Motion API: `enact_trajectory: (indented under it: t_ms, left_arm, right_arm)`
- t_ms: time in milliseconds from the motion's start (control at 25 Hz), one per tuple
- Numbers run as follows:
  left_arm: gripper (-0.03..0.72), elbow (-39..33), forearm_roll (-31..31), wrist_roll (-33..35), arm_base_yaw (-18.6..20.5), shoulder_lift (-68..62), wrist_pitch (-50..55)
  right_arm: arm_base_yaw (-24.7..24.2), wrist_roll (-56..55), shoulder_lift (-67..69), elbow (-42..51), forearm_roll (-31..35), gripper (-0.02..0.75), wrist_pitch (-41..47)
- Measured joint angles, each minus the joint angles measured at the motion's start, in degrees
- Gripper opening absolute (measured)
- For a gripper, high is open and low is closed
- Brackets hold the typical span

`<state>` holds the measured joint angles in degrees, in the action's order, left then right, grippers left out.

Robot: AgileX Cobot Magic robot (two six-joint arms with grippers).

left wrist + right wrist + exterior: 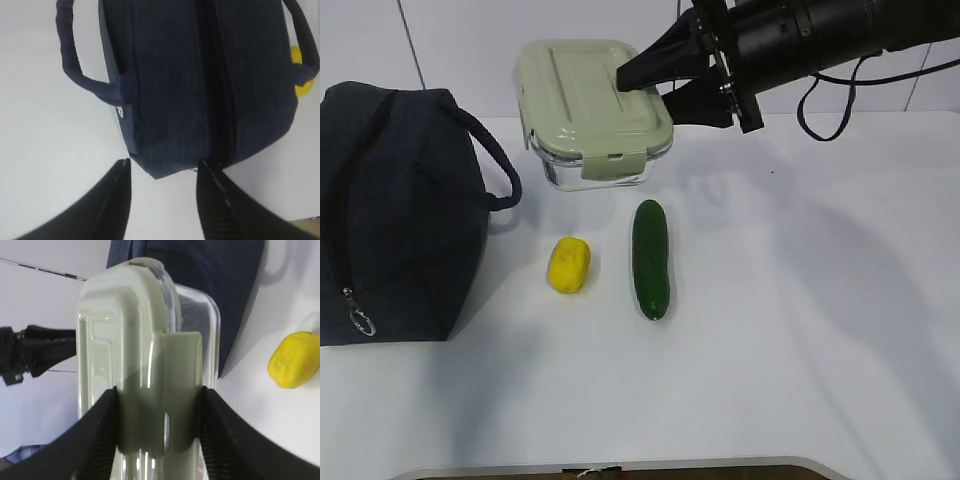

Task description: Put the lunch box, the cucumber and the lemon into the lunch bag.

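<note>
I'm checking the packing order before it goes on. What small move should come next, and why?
Probably hold the lunch box where it is until the bag is unzipped. The right gripper clamps the box's end, lifted off the table, but the lunch bag looks zipped shut, and the left gripper hangs open near its zipper end.

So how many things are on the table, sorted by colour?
Green: 1, the cucumber
Yellow: 1, the lemon
Navy: 1, the bag
Total: 3

lunch bag [400, 210]: matt navy cloth | lunch box [590, 110]: clear glass, matt lid | cucumber [651, 258]: glossy
</note>
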<state>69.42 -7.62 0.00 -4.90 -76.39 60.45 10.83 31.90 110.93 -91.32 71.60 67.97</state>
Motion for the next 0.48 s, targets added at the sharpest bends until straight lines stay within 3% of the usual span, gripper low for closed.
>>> enact_trajectory:
  t_ms: [360,480]
  left_arm:
    - [0.316,8.6,-0.5,0.5,3.3,-10.8,2.4]
    - [0.316,10.7,-4.2,2.9,4.7,-13.0,3.8]
  right_arm:
    - [0.6,0.0,0.0,0.0,0.5,0.367,0.2]
    - [0.6,0.0,0.0,0.0,0.5,0.367,0.2]
